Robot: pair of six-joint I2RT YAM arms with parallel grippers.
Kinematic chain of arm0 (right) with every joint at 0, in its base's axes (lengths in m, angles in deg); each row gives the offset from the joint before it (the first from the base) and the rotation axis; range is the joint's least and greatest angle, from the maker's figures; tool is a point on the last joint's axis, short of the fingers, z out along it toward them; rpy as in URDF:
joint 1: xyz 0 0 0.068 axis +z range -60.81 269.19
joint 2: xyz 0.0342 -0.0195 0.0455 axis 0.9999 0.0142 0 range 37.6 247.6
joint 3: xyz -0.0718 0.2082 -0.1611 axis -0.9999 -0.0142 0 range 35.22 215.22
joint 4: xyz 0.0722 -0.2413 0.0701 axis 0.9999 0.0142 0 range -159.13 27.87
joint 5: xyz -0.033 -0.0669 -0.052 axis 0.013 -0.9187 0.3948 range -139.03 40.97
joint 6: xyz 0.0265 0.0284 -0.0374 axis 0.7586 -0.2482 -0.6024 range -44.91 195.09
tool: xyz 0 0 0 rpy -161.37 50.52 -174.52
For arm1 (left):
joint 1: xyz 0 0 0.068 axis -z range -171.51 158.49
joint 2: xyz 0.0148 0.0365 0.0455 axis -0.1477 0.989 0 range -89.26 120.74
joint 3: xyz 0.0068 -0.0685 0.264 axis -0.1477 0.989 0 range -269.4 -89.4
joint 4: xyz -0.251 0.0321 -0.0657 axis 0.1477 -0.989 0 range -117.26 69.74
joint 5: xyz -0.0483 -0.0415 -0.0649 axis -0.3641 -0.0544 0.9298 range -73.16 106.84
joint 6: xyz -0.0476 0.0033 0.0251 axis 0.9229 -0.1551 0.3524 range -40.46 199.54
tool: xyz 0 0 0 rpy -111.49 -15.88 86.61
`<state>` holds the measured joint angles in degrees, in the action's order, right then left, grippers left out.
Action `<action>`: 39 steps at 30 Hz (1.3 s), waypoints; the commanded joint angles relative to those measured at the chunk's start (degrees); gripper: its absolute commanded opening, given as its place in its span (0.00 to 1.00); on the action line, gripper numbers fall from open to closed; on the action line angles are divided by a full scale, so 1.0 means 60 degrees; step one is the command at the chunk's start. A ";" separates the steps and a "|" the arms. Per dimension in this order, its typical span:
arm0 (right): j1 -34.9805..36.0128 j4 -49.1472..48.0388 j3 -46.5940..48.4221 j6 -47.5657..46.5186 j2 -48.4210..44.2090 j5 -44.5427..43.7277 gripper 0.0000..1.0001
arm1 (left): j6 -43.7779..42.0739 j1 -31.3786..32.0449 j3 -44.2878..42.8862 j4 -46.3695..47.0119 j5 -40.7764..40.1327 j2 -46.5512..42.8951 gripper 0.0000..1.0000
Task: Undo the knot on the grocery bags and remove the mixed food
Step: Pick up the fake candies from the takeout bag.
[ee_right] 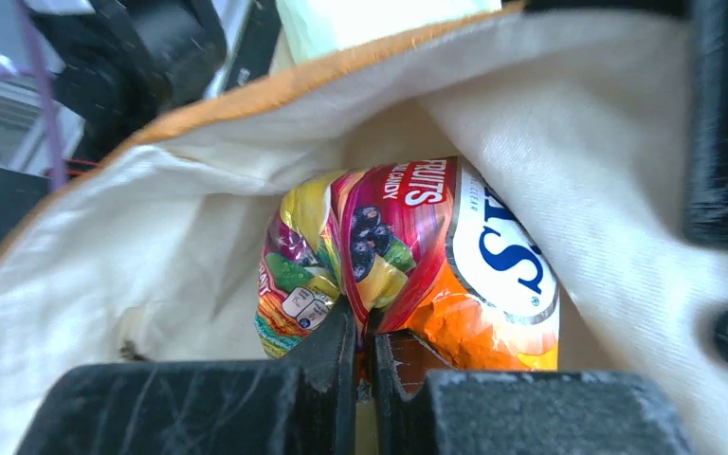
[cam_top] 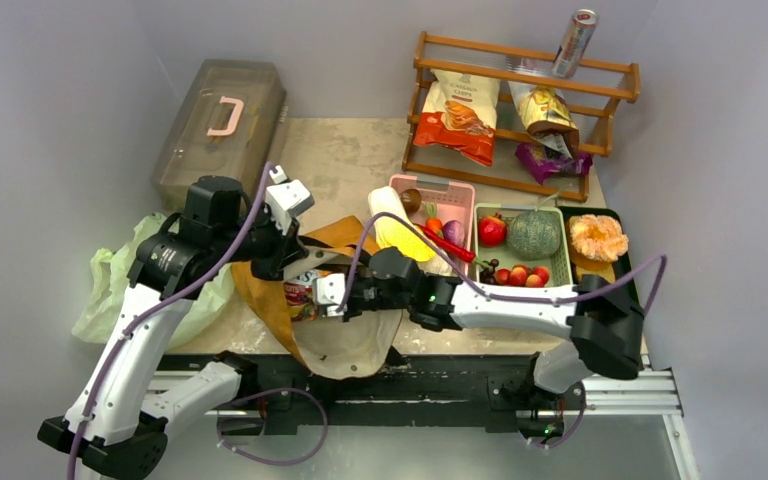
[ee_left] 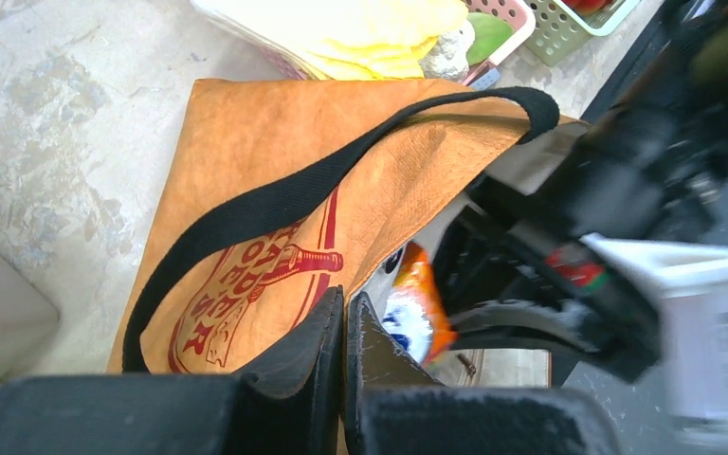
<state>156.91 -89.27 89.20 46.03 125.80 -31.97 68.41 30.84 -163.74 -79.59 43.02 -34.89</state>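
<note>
The mustard-brown tote (cam_top: 265, 315) lies on its side at the table's near edge, its cream lining (ee_right: 199, 218) showing. My left gripper (cam_top: 272, 262) is shut on the tote's upper rim (ee_left: 246, 161), beside the black strap (ee_left: 275, 204). Reaching into the tote's mouth, my right gripper (cam_top: 308, 294) is shut on the crimped end of a colourful fruit-candy snack packet (ee_right: 341, 246). This packet (ee_left: 417, 303) also shows past my left fingers. The pale-green plastic bag (cam_top: 110, 280) lies slack at the left; its knot is hidden.
A pink basket (cam_top: 457, 192) holds cabbage, chilli and onion. A green basket (cam_top: 560, 265) holds red fruits, grapes and a melon. A black tray (cam_top: 612, 272) sits at the right. A wooden rack (cam_top: 520, 60) with chip bags and a can stands behind. A lidded box (cam_top: 220, 125) is at the back left.
</note>
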 commanded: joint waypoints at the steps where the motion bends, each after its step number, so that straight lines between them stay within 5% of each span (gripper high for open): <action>1: -0.0126 0.0527 0.0213 0.0546 -0.1497 0.0968 0.00 | -0.0224 -0.0107 -0.0070 0.0101 -0.0254 0.0016 0.00; 15: -0.0769 0.3312 0.0028 0.0762 -0.4902 0.1321 0.00 | -0.0466 -0.0107 0.0070 0.0035 -0.0079 0.0288 0.00; 22: -0.0843 0.3342 0.0838 0.1687 -0.5748 -0.0312 0.00 | -0.0403 -0.0107 0.0050 -0.0049 -0.0050 0.0358 0.00; 25: -0.1097 0.2908 0.0829 0.2595 -0.5890 -0.2189 0.00 | -0.0251 -0.0107 0.0057 -0.0002 -0.0020 0.0380 0.00; 30: -0.3947 0.2692 0.1233 0.6496 -0.5415 -0.3975 0.00 | -0.0222 -0.0107 -0.0033 0.0015 0.0012 0.0397 0.00; 39: -0.6546 0.4066 0.1542 0.9799 -0.4410 -0.4759 0.00 | -0.0065 -0.0110 0.0054 0.0355 -0.0162 0.0211 0.00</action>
<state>121.48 -65.11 97.26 92.17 99.27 -56.08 67.10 30.64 -163.72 -79.64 42.99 -32.80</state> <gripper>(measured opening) 0.022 0.015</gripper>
